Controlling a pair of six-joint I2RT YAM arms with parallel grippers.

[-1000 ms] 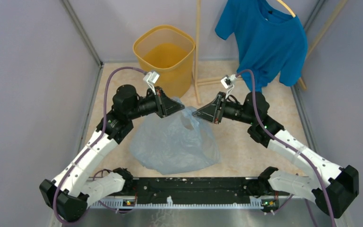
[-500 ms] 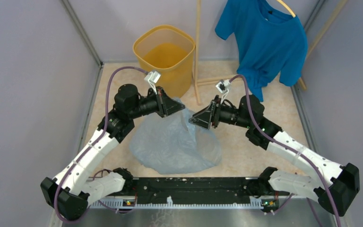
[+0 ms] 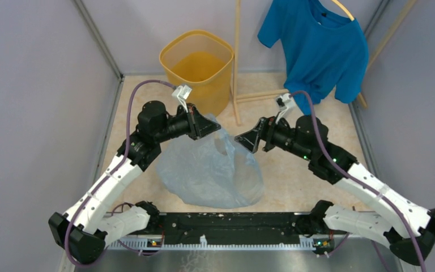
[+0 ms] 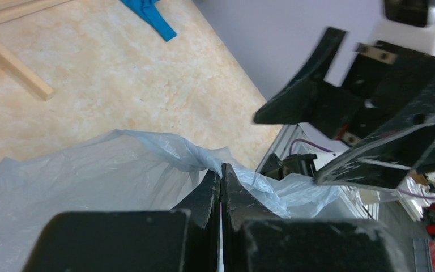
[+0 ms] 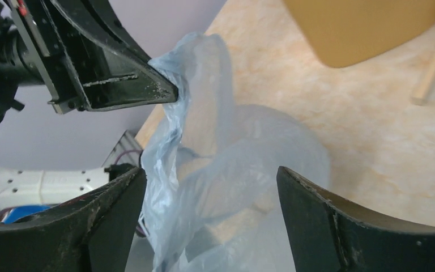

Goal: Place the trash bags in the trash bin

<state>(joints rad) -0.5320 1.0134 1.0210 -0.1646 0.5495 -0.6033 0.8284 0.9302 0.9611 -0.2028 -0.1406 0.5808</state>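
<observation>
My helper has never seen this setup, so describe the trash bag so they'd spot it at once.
On the beige table, on the near side of the yellow bin, lies a crumpled heap: the trash bag, its top pinched in the left gripper. Unlike the solid bright blue shirt hanging behind, it is pale, see-through film.

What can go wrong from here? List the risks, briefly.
1. Only the left gripper pinches the trash bag, by a thin edge; the right gripper stands open, so the film may slip or tear when lifted.
2. Most of the bag lies spread on the table, wider than the trash bin; it may drape over the rim or tip the bin.
3. The wooden pole beside the bin could snag it.
</observation>
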